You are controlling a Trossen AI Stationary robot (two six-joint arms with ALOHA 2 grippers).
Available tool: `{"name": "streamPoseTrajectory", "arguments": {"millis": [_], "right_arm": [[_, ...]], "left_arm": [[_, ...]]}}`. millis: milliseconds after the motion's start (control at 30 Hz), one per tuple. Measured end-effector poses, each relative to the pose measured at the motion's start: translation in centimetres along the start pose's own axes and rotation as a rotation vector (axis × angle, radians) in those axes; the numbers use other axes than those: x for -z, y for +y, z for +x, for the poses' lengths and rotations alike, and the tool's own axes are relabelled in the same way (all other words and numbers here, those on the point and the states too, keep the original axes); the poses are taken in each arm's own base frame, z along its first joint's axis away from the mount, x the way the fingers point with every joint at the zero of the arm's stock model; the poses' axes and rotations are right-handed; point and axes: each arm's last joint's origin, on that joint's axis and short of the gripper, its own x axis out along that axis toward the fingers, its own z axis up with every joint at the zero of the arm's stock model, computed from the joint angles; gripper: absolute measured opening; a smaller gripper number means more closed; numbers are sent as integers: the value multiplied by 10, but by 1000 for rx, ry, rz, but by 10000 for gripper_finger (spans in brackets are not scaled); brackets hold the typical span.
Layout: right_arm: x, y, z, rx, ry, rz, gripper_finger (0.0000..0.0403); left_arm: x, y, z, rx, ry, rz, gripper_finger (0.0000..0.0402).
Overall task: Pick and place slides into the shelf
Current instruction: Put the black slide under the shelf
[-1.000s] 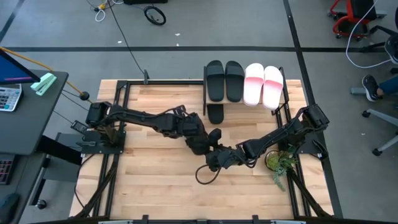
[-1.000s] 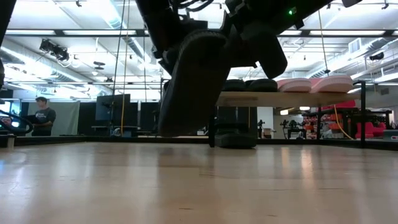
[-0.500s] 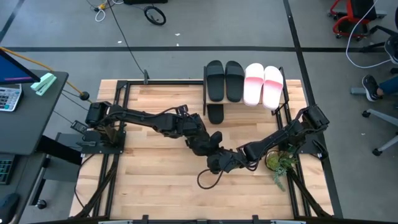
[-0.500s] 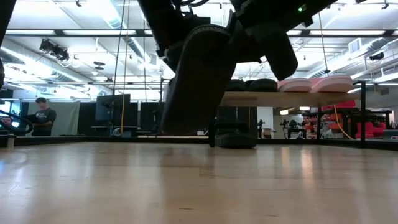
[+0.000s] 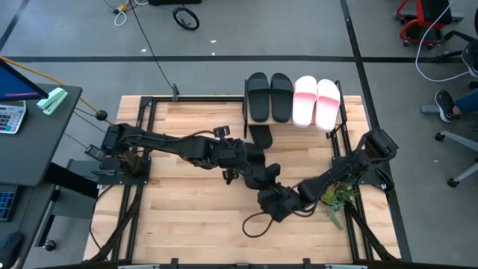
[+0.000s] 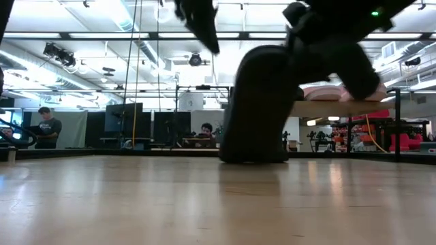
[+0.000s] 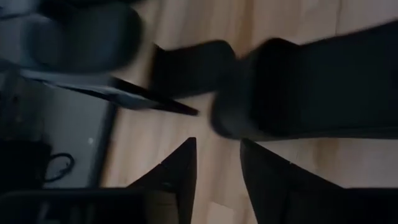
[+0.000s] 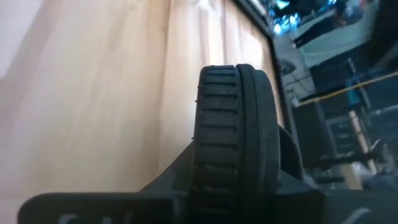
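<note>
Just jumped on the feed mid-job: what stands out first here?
Both arms meet mid-table, where the right end effector clamps a black slide on edge and the left end effector hangs open beside it. At the table's far edge the shelf carries two black slides and two pink slides on top.

I see the light wooden counter [image 5: 179,224] with the shelf [image 5: 343,119] standing at its far edge, right of centre. On the shelf's top board sit four slides — two black slides [image 5: 269,96] on the left, two pink slides [image 5: 317,101] on the right. Another black slide [image 5: 260,134] lies on the lower level. A green plant [image 5: 334,197] lies near the counter's right edge.
</note>
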Motion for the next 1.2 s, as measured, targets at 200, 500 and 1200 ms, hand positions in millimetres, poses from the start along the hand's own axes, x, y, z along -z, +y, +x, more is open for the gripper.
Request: {"name": "streamPoseTrajectory", "arguments": {"millis": [200,500,1200], "right_arm": [[7,23,-32,21,-14,-64,75],[32,37,-62,73,49,-73,75],[27,14,-113,-57,390,77,74]], "left_arm": [[-21,35,-44,-134,-15,27,137],[-50,101,-113,-273,-191,-43,120],[-46,170,-113,-392,-159,-168,113]]}}
